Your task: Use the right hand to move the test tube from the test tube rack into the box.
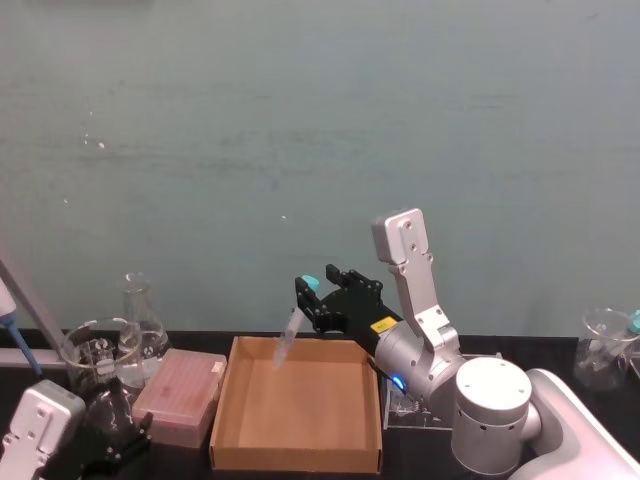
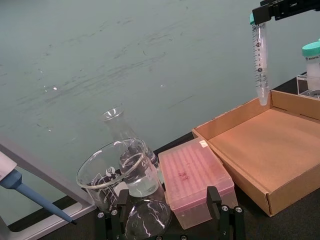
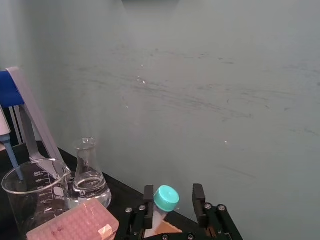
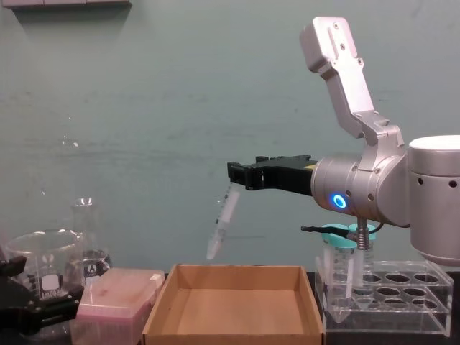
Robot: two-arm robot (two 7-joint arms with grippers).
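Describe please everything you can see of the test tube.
The test tube is slim, clear plastic with printed graduation marks, a conical tip and a small teal cap. The right hand is releasing it just below the cap. It hangs tilted, tip down, above the far edge of the box, touching nothing else.

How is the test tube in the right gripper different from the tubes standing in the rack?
The test tube is slim, hangs tilted in the air at the right gripper over the box. The wider tubes stand upright in the test tube rack with larger caps. All are clear with teal caps.
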